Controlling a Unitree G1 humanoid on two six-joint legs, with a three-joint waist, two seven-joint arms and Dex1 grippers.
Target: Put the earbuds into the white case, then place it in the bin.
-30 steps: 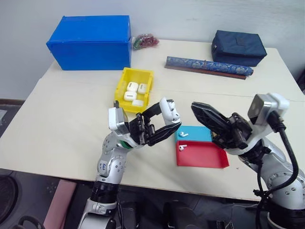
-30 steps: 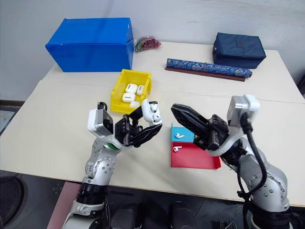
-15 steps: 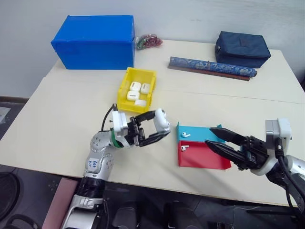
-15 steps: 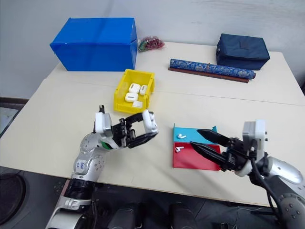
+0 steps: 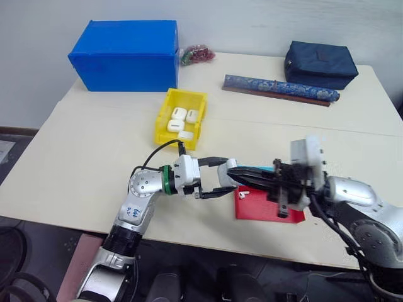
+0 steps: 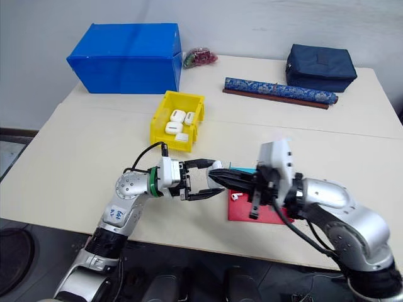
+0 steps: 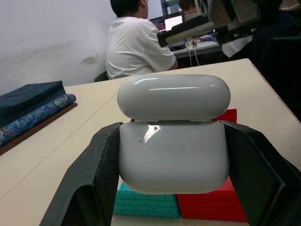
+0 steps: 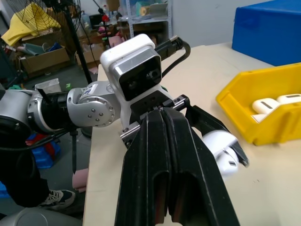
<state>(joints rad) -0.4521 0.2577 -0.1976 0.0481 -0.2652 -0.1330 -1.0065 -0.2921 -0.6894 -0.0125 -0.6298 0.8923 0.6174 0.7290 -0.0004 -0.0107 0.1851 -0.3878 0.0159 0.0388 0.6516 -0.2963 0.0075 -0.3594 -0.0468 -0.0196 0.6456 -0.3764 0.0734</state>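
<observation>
Holding the case (image 7: 173,136) in the left claw (image 5: 217,179), low centre of the head frame, above the bench (image 5: 82,163). Left wrist view: both black fingers (image 7: 101,174) press the case's two side walls. Lid looks hinged up, sitting atop the body; the inside is not visible from this side. Judging by the level claw, the case's mouth faces up, long axis across the claw line.

Right claw (image 6: 217,177) clenched, fingers pressed flat together in its wrist view. No earbud is pinched at the tips. It reaches in from centre right, pointing toward frame left, tips meeting the left claw at the case. The two claws lie nearly nose to nose on one line.

One earbud (image 5: 243,194) lies on the red half of the tray (image 5: 267,211), just below and right of the meeting point; the right claw is the nearer one to it. Second earbud: not located.

Bin (image 5: 165,123) sits upper left of the claws, well apart, several white cases (image 5: 177,114) already inside. Left arm is nearer the bin.

Judgement: lid step in hand; binning not yet begun.
</observation>
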